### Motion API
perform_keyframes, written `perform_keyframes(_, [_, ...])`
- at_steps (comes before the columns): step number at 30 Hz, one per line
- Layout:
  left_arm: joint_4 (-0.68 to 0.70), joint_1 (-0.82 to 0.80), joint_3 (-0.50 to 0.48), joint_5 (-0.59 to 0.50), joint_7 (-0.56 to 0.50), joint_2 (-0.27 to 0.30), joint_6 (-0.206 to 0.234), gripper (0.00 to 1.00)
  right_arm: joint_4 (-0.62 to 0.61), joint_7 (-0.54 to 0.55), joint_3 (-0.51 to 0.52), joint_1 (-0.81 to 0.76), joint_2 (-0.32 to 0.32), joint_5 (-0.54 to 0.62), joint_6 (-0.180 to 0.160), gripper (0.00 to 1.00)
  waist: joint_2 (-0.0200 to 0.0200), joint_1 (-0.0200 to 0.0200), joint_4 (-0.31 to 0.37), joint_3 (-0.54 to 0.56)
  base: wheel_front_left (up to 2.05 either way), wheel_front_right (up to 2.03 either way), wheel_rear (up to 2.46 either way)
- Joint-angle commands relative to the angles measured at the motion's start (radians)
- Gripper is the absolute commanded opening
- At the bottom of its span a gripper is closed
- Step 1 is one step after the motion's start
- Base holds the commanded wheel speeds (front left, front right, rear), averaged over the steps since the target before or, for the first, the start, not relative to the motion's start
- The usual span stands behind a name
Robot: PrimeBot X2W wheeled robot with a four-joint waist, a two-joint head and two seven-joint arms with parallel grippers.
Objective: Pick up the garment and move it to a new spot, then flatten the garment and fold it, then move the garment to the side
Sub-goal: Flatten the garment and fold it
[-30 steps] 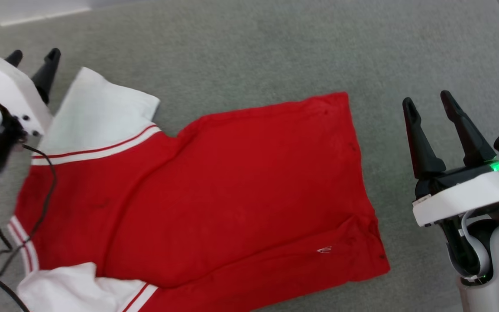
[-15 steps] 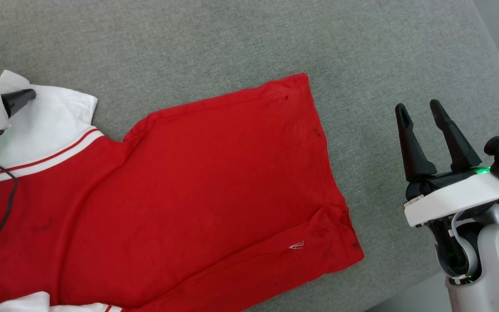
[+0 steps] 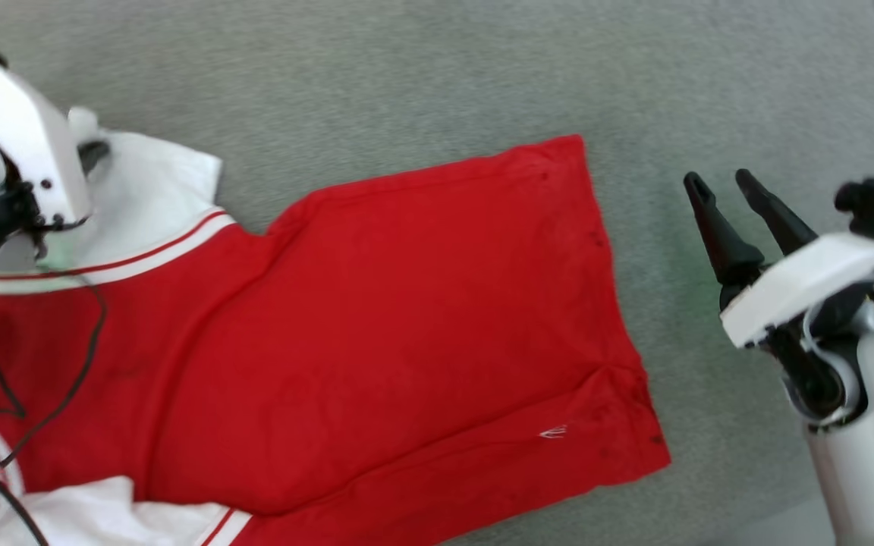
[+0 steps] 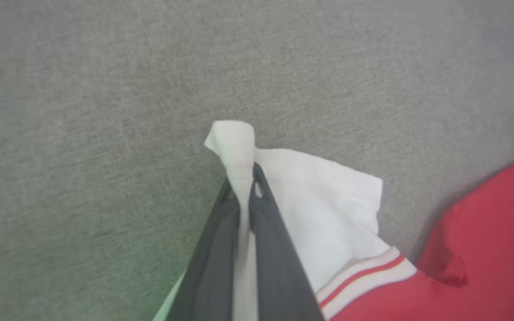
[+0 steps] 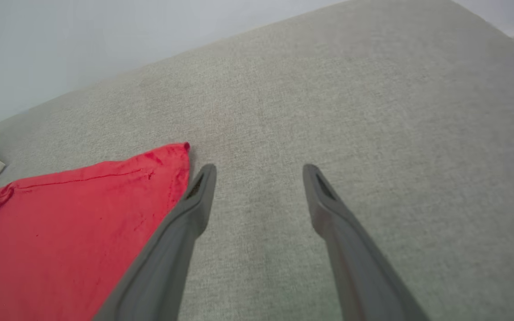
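Finds the garment spread plain red side up on the grey surface, long axis running left to right across the head view, sleeves and shoulders at the robot's left, hem at its right.

Clamps the left pincer tight on the outer corner of the far white sleeve, with a pinch of cloth poking up past the fingertips. Leaves the rest of that sleeve lying on the surface, striped trim toward the red body, off to the lower right in the left wrist view.

Holds the right pincer spread wide and empty over bare surface, apart from the hem and to its right. Shows, in the right wrist view, the hem corner just beside one finger, near tip height, not between the two.

Looks like flattening in hand, not yet folding, given a long crease down from the armpit and ripples by the hem's near end.

Turns on one relation: with the sleeve pointing away from the body toward the far left, calls for a pull along that same line, outward from the trim, by the left arm. Puts the right arm nearer the hem, a short reach leftward from pinning that corner. Risks dragging the whole garment leftward if pulled with the hem free.
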State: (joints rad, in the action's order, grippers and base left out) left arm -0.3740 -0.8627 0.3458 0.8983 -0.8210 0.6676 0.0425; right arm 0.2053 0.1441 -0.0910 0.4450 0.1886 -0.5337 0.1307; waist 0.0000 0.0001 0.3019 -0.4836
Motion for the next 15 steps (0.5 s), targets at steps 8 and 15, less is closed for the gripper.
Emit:
perform_keyframes(8, [0.061, -0.068, 0.029, -0.042, 0.096, -0.059, -0.047, 0.0, 0.197, 0.211, -0.131, 0.207, 0.1, -0.087, 0.0, 1.0, 0.0, -0.0001, -0.151, 0.009, 0.0, 0.0, 0.0])
perform_keyframes(15, [0.085, -0.05, 0.048, -0.044, 0.124, -0.082, -0.061, 0.0, 0.336, 0.428, -0.247, 0.299, 0.126, -0.137, 0.0, 1.0, 0.0, -0.0001, -0.21, -0.004, 0.0, 0.0, 0.0])
